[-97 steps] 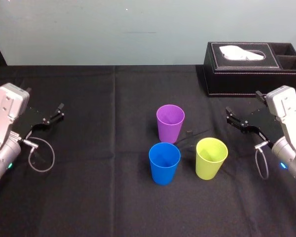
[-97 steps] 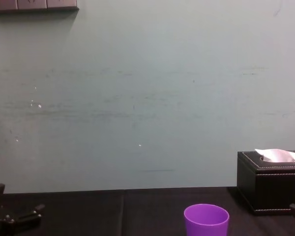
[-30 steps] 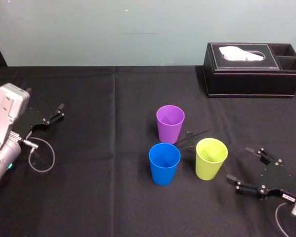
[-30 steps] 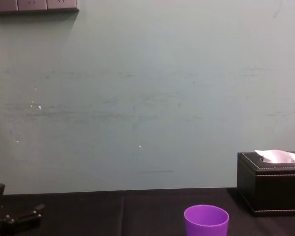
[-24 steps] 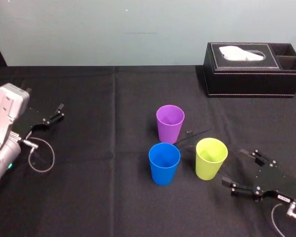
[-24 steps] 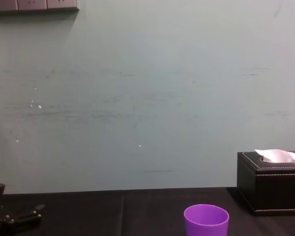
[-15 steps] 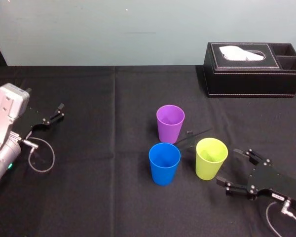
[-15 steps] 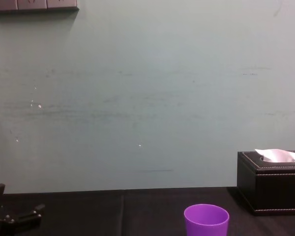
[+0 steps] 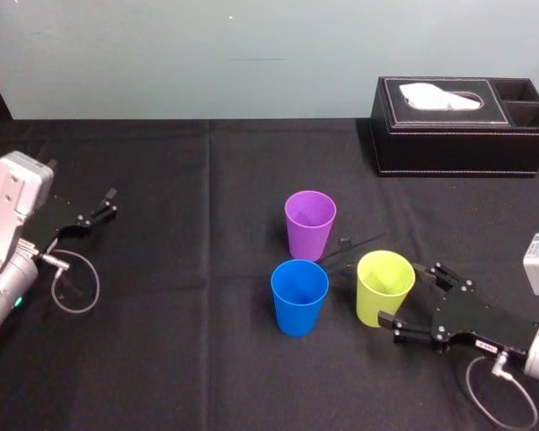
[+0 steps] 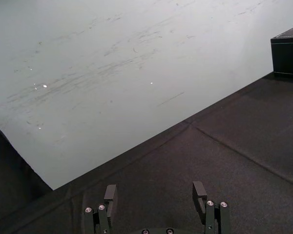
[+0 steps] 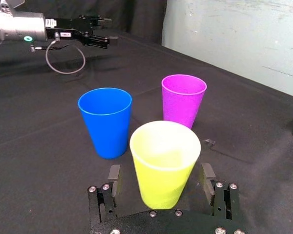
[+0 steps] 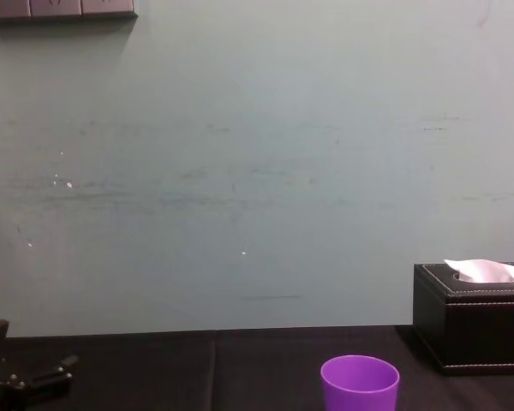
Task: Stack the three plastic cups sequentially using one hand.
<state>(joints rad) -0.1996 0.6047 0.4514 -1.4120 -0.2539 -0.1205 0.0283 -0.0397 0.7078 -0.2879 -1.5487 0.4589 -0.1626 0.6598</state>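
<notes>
The jaws of my right gripper (image 9: 404, 296) stood wide open low over the desk (image 9: 162, 314), holding nothing. The yellow-green cup (image 9: 385, 287) stood upright between them, and in the right wrist view a narrow gap showed on each side of it. It was a plain, smooth, tapered tumbler, mouth up. Just beyond it on my left stood the blue cup (image 9: 299, 296), of like shape and apart from it. The purple cup (image 9: 310, 223) stood farther out, almost straight behind the blue one. Bare black cloth lay open on my side of the cups and out to the left. A black tissue box (image 9: 463, 126) sat well apart at the far right, by the wall. My left gripper (image 9: 97, 211) rested near the desk's left edge, jaws open and empty.
</notes>
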